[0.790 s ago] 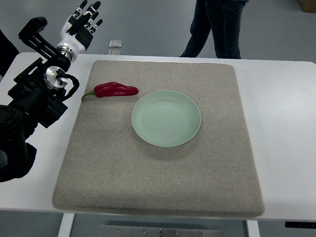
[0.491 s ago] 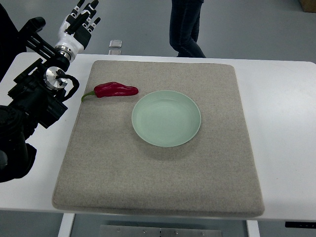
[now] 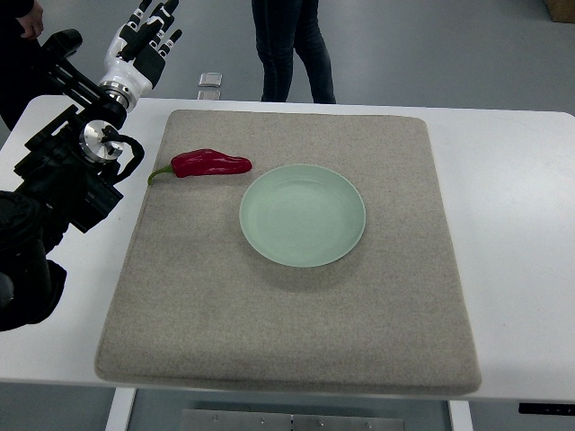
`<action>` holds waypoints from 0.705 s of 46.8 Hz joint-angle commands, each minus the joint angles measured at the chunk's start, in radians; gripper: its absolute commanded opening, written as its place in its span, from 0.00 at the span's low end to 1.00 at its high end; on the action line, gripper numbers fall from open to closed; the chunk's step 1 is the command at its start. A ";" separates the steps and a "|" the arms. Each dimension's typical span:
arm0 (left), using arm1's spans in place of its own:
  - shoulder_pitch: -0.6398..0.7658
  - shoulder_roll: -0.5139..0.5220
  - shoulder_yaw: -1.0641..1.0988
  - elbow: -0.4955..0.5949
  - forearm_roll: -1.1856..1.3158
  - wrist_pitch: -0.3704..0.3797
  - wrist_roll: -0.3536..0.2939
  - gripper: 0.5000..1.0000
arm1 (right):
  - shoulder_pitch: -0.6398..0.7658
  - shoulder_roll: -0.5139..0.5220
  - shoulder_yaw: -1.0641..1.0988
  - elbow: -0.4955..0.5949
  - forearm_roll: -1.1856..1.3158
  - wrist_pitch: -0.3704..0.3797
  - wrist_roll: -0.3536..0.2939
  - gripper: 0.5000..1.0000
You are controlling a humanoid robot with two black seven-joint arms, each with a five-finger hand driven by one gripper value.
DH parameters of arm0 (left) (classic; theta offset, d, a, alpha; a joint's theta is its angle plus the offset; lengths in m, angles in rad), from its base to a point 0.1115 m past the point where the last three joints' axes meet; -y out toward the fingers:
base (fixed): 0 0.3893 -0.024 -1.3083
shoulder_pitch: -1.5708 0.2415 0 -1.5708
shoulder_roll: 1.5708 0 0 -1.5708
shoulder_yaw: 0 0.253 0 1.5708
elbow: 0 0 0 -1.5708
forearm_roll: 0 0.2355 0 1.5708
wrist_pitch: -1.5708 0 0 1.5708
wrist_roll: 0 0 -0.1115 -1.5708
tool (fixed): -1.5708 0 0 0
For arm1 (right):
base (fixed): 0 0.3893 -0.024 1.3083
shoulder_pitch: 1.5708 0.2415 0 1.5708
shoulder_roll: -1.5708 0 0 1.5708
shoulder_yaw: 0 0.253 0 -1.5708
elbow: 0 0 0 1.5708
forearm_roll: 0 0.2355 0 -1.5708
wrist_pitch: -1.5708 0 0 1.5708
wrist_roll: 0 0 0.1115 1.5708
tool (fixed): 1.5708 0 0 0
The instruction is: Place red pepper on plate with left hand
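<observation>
White table (image 3: 512, 206), carrying a grey mat (image 3: 296, 332) over most of its top. Centred on the mat, a pale green plate (image 3: 303, 215) with nothing on it. Left arm (image 3: 54, 189) entering from the left edge, black and bulky. Beyond the table's far edge, a person's legs (image 3: 289, 49) (dark trousers). Red pepper (image 3: 211, 163) lying flat on the mat, just beside the plate's upper-left rim, green stem pointing left. Left hand (image 3: 144, 40) raised past the far-left corner, fingers spread, gripping nothing, well apart from the pepper.
</observation>
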 commanded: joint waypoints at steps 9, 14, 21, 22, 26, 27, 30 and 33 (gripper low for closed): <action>0.001 0.000 0.012 -0.053 0.051 0.013 0.008 0.96 | 0.000 0.000 0.000 -0.001 0.000 0.000 0.000 0.86; -0.004 0.000 0.012 -0.073 0.155 0.015 0.008 0.95 | 0.000 0.000 -0.001 0.001 0.000 0.000 0.000 0.86; -0.017 0.008 0.001 -0.078 0.380 0.013 0.008 0.95 | 0.000 0.000 -0.001 -0.001 0.000 0.000 0.000 0.86; -0.019 0.011 -0.002 -0.083 0.410 0.013 0.008 0.95 | 0.000 0.000 -0.001 0.001 0.001 0.000 0.000 0.86; -0.022 0.031 0.001 -0.113 0.511 0.013 0.008 0.95 | 0.000 0.000 0.000 0.001 0.000 0.000 0.000 0.86; -0.027 0.038 0.001 -0.121 0.534 0.013 0.008 0.95 | 0.000 0.000 -0.001 -0.001 0.000 0.000 0.000 0.86; -0.040 0.061 0.008 -0.144 0.603 0.013 0.009 0.95 | 0.000 0.000 0.000 -0.001 0.001 0.000 0.000 0.86; -0.047 0.080 0.012 -0.172 0.678 0.013 0.009 0.95 | 0.000 0.000 -0.001 -0.001 0.000 0.000 0.000 0.86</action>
